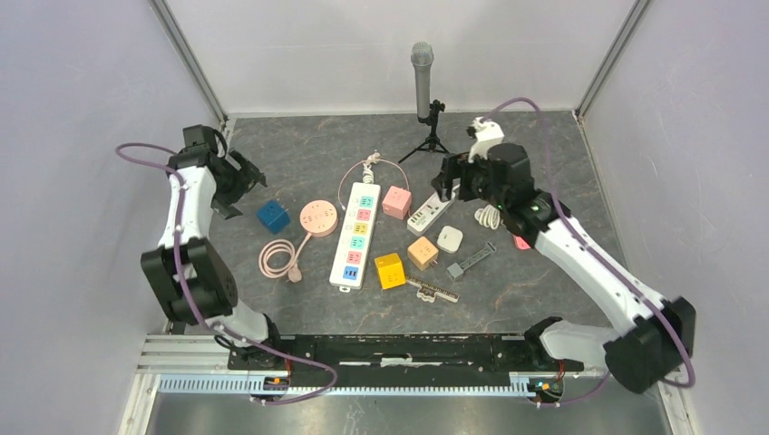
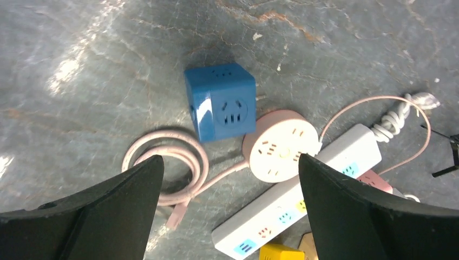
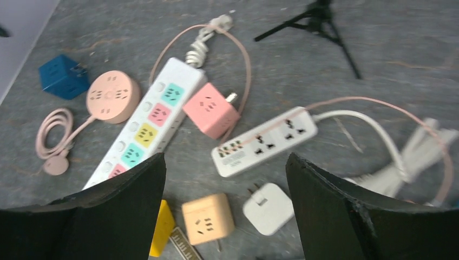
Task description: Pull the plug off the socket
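Table (image 1: 544,145): dark grey, marbled, stone-like. Pale lavender walls (image 1: 73,91) on three sides, metal posts at the back corners. Microphone (image 1: 423,68) on a tripod at the rear.

Mid-table is a clutter of sockets. Which plug is seated in a socket: cannot tell.

Right gripper (image 3: 223,162): fingers spread wide, holding nothing, hanging above the white power strip (image 3: 265,138), which lies between its fingers in the wrist view. Pink cube (image 3: 211,111) lies just beside that strip, against the long multicoloured strip (image 3: 143,127).

Left gripper (image 2: 231,162): spread wide, empty, over the blue cube (image 2: 221,101). Round pink socket (image 2: 280,145) lies close beside the cube.
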`<action>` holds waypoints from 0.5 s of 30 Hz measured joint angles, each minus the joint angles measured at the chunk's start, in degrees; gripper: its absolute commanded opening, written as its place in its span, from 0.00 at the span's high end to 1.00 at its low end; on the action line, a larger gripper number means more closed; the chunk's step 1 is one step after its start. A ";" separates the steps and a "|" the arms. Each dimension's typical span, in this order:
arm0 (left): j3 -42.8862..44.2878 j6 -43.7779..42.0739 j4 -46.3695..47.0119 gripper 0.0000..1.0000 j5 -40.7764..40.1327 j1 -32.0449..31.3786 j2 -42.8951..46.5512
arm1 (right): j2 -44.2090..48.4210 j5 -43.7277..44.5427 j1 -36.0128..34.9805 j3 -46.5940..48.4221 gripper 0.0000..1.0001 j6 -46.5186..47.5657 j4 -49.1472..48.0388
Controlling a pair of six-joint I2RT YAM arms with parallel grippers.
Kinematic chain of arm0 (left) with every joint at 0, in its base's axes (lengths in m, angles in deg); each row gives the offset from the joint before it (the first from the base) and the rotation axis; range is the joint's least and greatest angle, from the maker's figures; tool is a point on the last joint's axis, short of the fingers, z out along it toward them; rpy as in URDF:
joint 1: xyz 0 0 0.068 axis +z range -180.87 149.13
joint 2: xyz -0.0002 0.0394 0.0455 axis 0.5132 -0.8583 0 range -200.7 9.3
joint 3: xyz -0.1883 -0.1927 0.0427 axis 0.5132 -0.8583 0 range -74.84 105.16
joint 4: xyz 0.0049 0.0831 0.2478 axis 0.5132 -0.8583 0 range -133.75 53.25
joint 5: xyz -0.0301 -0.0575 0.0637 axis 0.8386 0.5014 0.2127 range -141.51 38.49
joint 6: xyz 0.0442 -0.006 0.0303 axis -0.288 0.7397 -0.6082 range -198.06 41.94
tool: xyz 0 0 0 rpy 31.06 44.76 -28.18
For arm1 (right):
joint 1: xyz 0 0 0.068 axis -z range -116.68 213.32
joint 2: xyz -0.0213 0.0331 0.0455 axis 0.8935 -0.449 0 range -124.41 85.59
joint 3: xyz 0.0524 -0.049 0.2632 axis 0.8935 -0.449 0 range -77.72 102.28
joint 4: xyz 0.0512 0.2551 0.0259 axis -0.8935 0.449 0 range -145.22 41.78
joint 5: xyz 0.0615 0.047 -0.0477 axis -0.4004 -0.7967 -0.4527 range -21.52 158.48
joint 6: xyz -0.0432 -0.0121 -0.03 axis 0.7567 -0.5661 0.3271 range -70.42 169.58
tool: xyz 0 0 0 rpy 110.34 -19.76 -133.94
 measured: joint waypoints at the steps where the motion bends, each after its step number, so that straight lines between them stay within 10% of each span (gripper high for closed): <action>1: 0.00 -0.31 -0.92 0.00 -0.76 -0.26 2.34 | 2.56 1.73 0.66 -0.85 0.14 0.57 1.18; 15: 10.75 -2.91 -10.99 0.00 -8.46 -8.37 34.86 | 21.44 28.46 2.78 4.94 0.17 0.22 20.39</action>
